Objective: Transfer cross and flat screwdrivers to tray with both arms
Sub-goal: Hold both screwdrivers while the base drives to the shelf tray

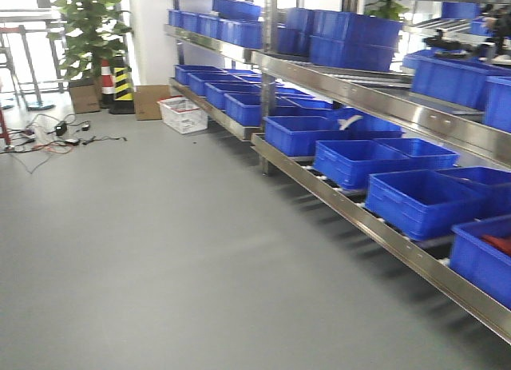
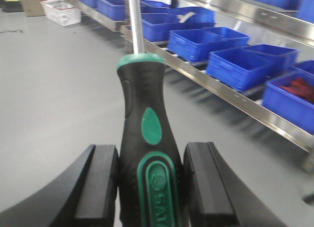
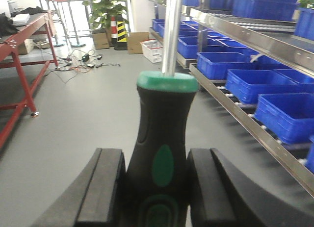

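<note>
Carry step judged in hand: left gripper (image 2: 149, 188) fingers (image 2: 98, 183) clamp one screwdriver (image 2: 146, 124) by its handle, right gripper (image 3: 157, 188) fingers (image 3: 105, 188) clamp the other screwdriver (image 3: 163, 129) likewise, tray unseen; advise firm grip, shafts apart, low level release.

Matt black rubbery grips (image 2: 147, 188) and polished steel shafts (image 3: 171, 31) on the screwdrivers (image 3: 162, 138); glossy blue plastic bins (image 1: 415, 198).

left screwdriver (image 2: 147, 138) tip: shaft runs out of the picture at 12 o'clock; cross or flat, can't say.
right screwdriver (image 3: 164, 138) tip: same, lost past 12 o'clock.
handle butts: both cut off at 6 o'clock.
red contents (image 2: 300, 88): in the blue bin (image 2: 287, 109) at 3 o'clock, too blurred to name.
</note>
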Tool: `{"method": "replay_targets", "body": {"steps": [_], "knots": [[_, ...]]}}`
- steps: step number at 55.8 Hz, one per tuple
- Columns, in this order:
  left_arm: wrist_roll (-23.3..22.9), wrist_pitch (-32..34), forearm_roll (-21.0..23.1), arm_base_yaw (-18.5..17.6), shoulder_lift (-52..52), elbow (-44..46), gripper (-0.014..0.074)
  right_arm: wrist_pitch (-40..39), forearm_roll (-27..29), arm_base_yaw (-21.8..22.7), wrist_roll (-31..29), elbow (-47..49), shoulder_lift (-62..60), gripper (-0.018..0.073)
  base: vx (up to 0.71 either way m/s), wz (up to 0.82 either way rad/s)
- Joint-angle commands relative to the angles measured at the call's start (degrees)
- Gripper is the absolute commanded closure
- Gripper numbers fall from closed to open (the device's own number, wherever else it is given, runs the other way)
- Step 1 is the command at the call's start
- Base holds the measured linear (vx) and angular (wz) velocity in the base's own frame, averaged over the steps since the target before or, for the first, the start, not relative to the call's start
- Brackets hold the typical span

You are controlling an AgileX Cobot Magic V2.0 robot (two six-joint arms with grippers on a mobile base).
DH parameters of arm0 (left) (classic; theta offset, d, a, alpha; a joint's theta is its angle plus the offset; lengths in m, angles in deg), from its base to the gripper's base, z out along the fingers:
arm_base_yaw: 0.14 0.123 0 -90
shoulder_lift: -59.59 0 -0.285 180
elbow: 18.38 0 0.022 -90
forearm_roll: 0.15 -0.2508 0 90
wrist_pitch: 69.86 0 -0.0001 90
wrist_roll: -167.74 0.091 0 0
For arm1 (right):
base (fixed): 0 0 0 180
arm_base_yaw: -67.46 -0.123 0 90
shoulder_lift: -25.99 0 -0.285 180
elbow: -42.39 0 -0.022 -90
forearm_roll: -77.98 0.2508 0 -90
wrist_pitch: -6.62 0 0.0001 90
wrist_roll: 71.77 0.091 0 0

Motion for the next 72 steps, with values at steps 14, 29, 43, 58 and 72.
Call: {"method": "replay_targets", "body": {"steps": [14,29,43,58,72], "knots": [[-0.1,5.3,0.6,-0.3,0.1,1.6,0.0602,-5.2,0.7,0.0,-0.2,1.6,0.5,0.0567,0.53,0.29],[-0.1,5.3,0.6,-0.3,0.1,1.6,0.0602,-5.2,0.7,0.0,-0.2,1.6,0.5,0.0567,0.56,0.24],[-0.1,5.3,0.6,-0.3,0.1,1.6,0.0602,-5.2,0.7,0.0,-0.2,1.6,0.5,0.0567,0.6,0.21],[-0.1,5.3,0.6,-0.3,0.1,1.6,0.0602,-5.2,0.7,0.0,-0.2,1.6,0.5,0.0567,0.61,0.05],[-0.1,5.3,0.6,-0.3,0.1,1.6,0.0602,-5.2,0.7,0.0,-0.2,1.6,0.5,0.0567,0.62,-0.26]]}}
